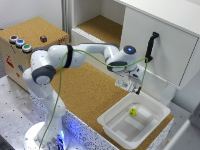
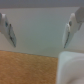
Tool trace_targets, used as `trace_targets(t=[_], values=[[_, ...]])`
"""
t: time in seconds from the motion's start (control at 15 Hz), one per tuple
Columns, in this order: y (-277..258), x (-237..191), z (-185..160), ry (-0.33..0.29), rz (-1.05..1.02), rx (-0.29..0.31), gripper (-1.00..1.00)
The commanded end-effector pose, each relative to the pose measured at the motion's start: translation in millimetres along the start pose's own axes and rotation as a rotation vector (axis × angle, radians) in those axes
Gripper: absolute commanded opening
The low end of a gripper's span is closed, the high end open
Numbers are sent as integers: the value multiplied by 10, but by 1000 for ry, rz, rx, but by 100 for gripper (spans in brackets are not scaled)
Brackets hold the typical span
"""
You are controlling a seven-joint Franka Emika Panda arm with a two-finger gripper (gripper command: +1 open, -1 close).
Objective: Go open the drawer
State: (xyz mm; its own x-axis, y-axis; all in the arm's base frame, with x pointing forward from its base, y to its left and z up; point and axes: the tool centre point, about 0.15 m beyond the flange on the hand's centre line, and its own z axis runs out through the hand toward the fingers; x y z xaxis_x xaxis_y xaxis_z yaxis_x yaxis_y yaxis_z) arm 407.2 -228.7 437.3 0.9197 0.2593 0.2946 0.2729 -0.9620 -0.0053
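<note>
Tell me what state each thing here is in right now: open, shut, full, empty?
Gripper: open, fingers spread, nothing between them.
Drawer with the black handle: looks shut, front flush; handle untouched.
White bin: open-topped, nearly empty, holding one small yellow object.
Wooden box: closed, with coloured buttons on top; whether they are pressed, cannot tell.

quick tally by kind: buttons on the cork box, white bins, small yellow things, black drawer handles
buttons on the cork box: 3
white bin: 1
small yellow object in the bin: 1
black handle: 1
total: 6
</note>
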Motion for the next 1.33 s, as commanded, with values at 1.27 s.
trace_targets(t=[1.27], values=[[-5072, 1042, 749, -117, -807, 298, 100]])
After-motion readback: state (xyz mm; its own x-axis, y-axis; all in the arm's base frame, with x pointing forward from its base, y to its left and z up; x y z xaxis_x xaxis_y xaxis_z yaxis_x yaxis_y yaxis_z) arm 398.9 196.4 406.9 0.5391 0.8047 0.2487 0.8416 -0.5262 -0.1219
